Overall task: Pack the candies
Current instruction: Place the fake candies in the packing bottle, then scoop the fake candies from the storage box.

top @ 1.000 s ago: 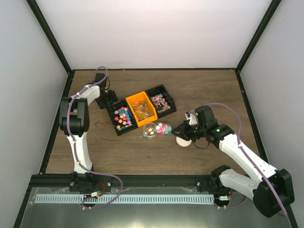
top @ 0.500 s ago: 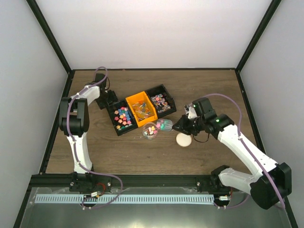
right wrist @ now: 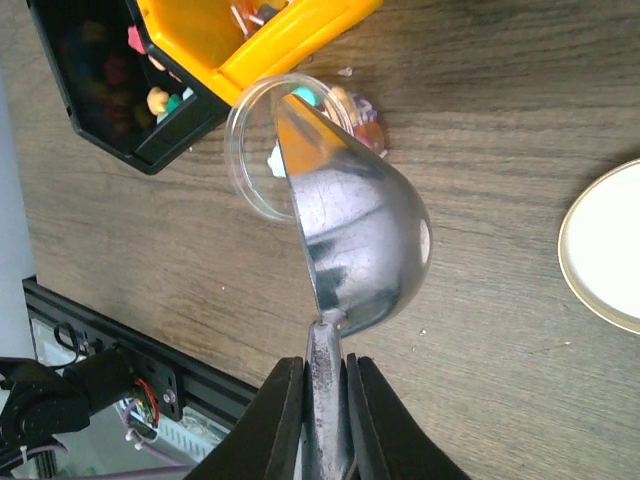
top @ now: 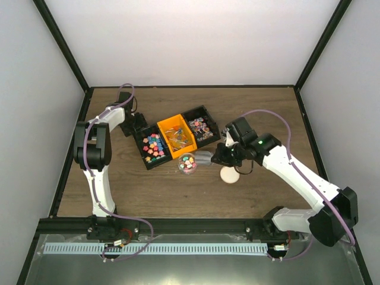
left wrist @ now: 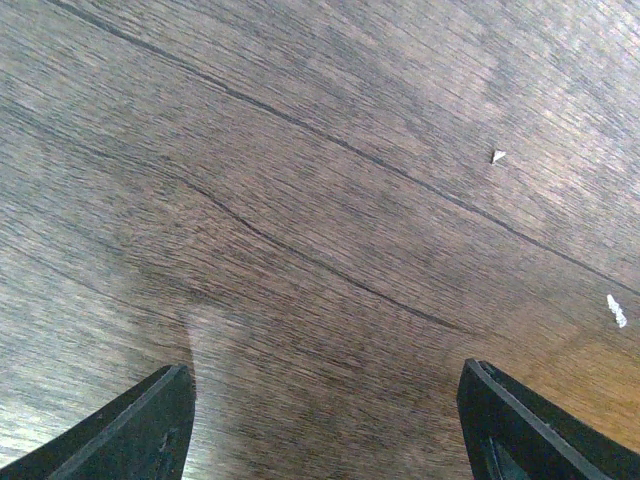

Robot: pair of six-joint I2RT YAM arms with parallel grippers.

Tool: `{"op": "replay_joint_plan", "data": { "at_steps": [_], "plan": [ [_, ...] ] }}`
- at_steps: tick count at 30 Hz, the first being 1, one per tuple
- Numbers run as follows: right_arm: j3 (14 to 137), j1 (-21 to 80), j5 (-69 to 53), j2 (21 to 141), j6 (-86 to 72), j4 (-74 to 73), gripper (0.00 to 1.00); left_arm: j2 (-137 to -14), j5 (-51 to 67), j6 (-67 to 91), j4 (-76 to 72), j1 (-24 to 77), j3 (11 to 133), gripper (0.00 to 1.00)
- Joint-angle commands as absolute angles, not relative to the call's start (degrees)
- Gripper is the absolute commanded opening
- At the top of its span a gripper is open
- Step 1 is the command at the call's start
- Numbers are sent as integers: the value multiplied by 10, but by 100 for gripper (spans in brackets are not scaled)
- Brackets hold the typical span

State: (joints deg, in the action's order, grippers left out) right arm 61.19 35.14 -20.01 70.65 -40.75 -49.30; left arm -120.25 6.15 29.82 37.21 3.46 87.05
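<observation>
Beside the orange bin [right wrist: 300, 35], towards the middle of the desk [top: 261, 113], a clear jar [right wrist: 240, 165] is stood with its mouth up. A metal scoop [right wrist: 352, 245] is held tipped over its rim, bowl turned towards the opening, so that whatever is carried falls into the jar and not onto the wood. Whether anything is left in the bowl cannot be told. The scoop's handle [right wrist: 325, 400] is pinched between the right jaws, which are closed down to a narrow gap upon it. The grip is taken close to the bowl's neck, presumably so that the bowl can be rolled over the rim without the jar being knocked. The candies [top: 154, 146] are seen heaped in the left black bin [right wrist: 170, 135], in the right black bin [top: 196, 113] and in the orange bin between them. A small bright cluster is already lodged in the jar, so the packing is judged to be under way and far from finished. A cream lid [top: 229, 174] is laid flat on the desk near the jar but apart from it, which leaves the mouth free for filling. The left jaws are spread wide with nothing between them, low over bare wood beyond the left black bin, well out of the way of the pour.
</observation>
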Motion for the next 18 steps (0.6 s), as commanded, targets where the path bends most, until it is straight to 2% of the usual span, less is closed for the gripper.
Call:
{"op": "replay_joint_plan", "data": {
  "at_steps": [1,9,14,18],
  "plan": [
    [644,349,-181,691,-423,-489,1,-1202,62,300,374,30,860,74],
    [636,254,-204,673,-509,-367,1,-1159,5,322,398,24,873,77],
    [662,245,-178,743,-553,-326,1,-1111,-41,348,420,23,907,93],
    [680,241,-168,794,-570,-291,1,-1073,-38,368,442,24,939,96]
  ]
}}
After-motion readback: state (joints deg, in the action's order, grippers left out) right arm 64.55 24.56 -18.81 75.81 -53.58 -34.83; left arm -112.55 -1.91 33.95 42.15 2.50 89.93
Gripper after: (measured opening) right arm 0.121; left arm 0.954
